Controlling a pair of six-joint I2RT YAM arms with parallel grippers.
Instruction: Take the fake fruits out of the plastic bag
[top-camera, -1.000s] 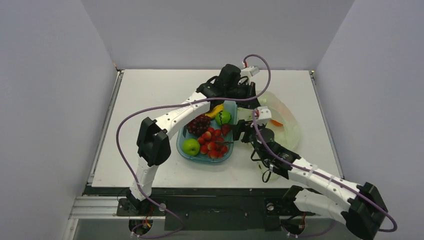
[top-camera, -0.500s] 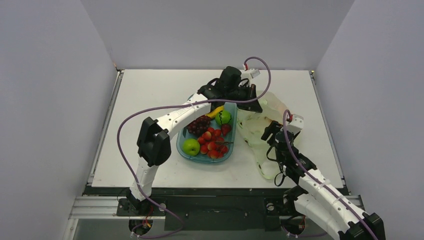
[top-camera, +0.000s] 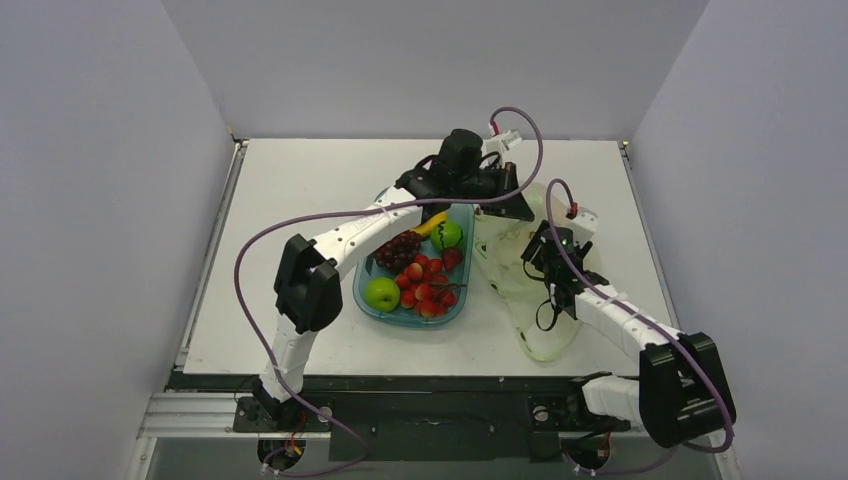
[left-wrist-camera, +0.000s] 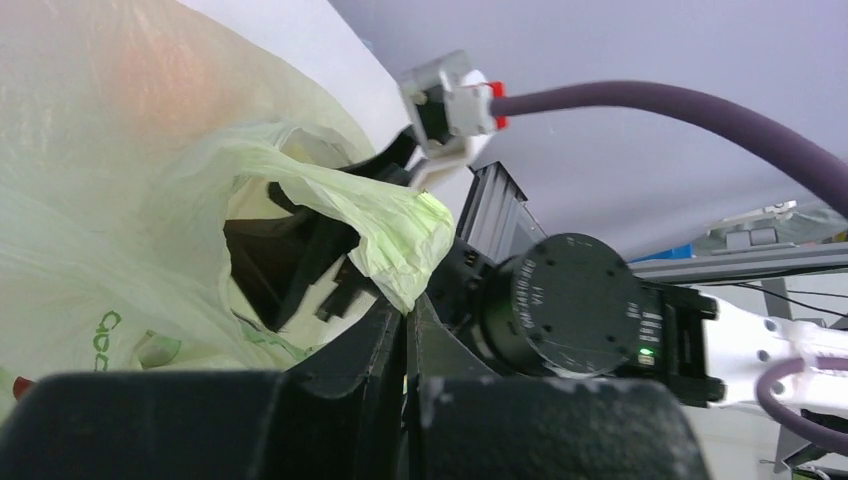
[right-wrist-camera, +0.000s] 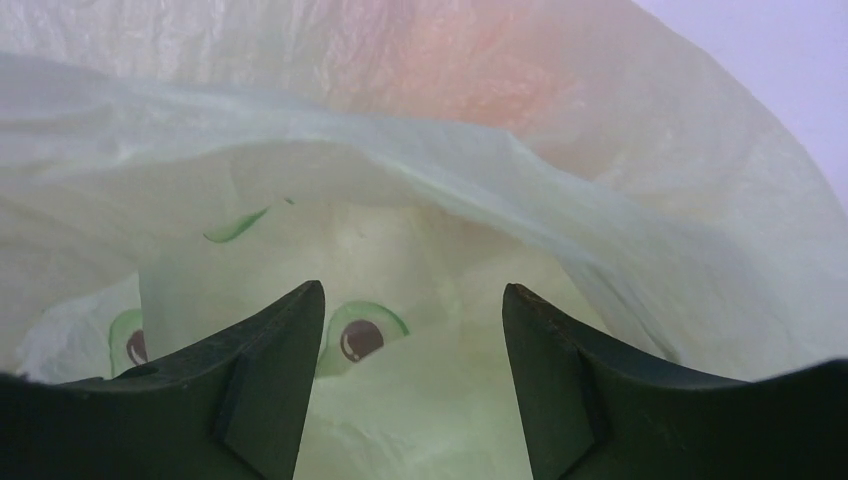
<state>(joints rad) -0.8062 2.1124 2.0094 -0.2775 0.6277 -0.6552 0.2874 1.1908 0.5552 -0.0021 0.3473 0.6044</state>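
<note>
The pale-green plastic bag (top-camera: 545, 325) lies right of the tray. My left gripper (top-camera: 512, 206) is shut on a fold of the bag's rim (left-wrist-camera: 400, 230) and holds the mouth up; its closed tips (left-wrist-camera: 408, 305) pinch the film. My right gripper (top-camera: 534, 256) is open inside the mouth. Between its jaws (right-wrist-camera: 410, 330) there is only film. Just left of that is a small green avocado with a dark centre (right-wrist-camera: 360, 335), printed on the film. An orange blur (right-wrist-camera: 480, 70) shows through the bag. Fake fruits sit in the tray: green apple (top-camera: 382, 293), red cluster (top-camera: 428, 285), banana (top-camera: 432, 222).
The clear teal tray (top-camera: 362, 278) stands at the table's middle, also holding a dark grape bunch (top-camera: 397, 247) and a round green fruit (top-camera: 446, 234). My left forearm crosses above the tray's far end. Purple cables arc over both arms.
My right arm swung from beside the tray out to the right, then forward into the bag's mouth, jaws narrowing slightly. The left gripper kept its hold on the rim and shifted a little right.
</note>
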